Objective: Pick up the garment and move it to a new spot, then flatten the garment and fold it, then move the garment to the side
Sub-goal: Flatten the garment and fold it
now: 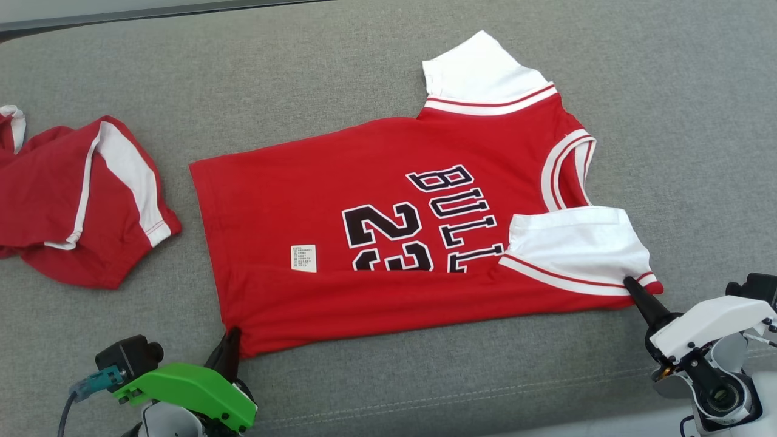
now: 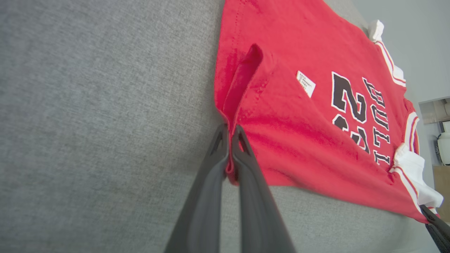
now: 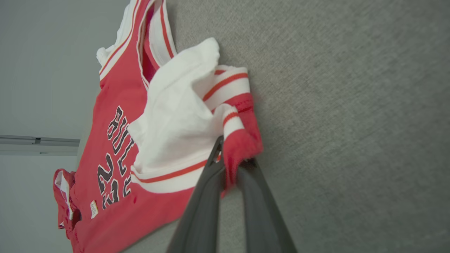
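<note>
The garment [image 1: 364,182] is a red jersey with white sleeves and black "23" lettering, lying spread on the grey cushion [image 1: 425,388]. Its near long side is folded over the print, cutting off the numbers. My left gripper [image 1: 230,340] is shut on the jersey's near hem corner; in the left wrist view its fingers [image 2: 214,165] pinch the red hem of the garment [image 2: 299,133]. At the near right, my right gripper [image 1: 631,285] is shut on the corner by the white sleeve; the right wrist view shows red fabric of the garment [image 3: 116,116] bunched between its fingers [image 3: 207,186].
A second red and white garment [image 1: 73,194] lies crumpled at the left of the cushion, a short gap from the jersey. Bare grey cushion stretches behind and to the right of the jersey. The cushion's front edge runs just below my grippers.
</note>
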{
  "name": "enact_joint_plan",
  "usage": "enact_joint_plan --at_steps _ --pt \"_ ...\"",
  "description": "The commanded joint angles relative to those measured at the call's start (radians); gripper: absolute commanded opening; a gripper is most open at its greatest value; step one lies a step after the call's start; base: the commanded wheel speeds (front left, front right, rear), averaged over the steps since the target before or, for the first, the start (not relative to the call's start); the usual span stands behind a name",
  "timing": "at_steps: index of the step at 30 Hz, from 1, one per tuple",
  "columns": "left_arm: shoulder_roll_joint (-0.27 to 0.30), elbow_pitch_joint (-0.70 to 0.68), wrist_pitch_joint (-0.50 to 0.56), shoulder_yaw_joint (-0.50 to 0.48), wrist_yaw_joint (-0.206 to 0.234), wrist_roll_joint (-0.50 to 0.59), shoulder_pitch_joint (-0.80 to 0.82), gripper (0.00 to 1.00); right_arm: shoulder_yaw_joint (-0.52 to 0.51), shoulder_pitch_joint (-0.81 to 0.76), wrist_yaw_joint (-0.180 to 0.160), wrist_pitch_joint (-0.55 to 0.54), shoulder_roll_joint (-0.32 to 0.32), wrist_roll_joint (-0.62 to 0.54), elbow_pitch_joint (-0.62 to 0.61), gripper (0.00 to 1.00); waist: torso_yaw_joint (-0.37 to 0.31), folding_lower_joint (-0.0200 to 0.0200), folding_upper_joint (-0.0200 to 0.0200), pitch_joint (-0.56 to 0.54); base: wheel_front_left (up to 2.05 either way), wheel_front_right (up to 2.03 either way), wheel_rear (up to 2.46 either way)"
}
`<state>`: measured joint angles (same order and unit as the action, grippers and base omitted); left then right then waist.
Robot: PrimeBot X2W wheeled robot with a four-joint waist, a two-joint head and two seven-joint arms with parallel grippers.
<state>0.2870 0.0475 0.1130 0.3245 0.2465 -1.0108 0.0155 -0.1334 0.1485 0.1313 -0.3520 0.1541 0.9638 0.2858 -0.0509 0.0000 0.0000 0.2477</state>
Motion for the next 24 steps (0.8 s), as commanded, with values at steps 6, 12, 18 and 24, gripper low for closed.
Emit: enact_joint_plan --at_steps 6,12,18,24 --pt "0.000 0.064 -0.010 0.008 0.000 0.021 0.029 0.57 -0.016 0.021 -0.001 0.012 -0.011 -0.059 0.053 0.41 -0.001 0.0000 0.0000 -0.008 0.00 0.00 0.00" --pt "0.065 0.071 -0.016 0.036 -0.004 0.090 0.039 1.00 -0.043 -0.015 -0.001 0.020 0.021 -0.108 0.051 1.00 -0.002 0.0000 0.0000 -0.022 0.00 0.00 0.00" --pt "0.162 0.016 0.021 0.052 0.006 0.173 0.096 1.00 -0.064 0.001 -0.001 -0.001 0.087 -0.161 -0.042 1.00 -0.007 0.0000 0.0000 -0.030 0.00 0.00 0.00" --pt "0.239 -0.011 0.094 0.086 -0.014 0.240 0.212 1.00 -0.053 0.066 -0.001 -0.049 0.141 -0.198 -0.134 1.00 -0.014 0.0000 0.0000 -0.024 0.00 0.00 0.00"
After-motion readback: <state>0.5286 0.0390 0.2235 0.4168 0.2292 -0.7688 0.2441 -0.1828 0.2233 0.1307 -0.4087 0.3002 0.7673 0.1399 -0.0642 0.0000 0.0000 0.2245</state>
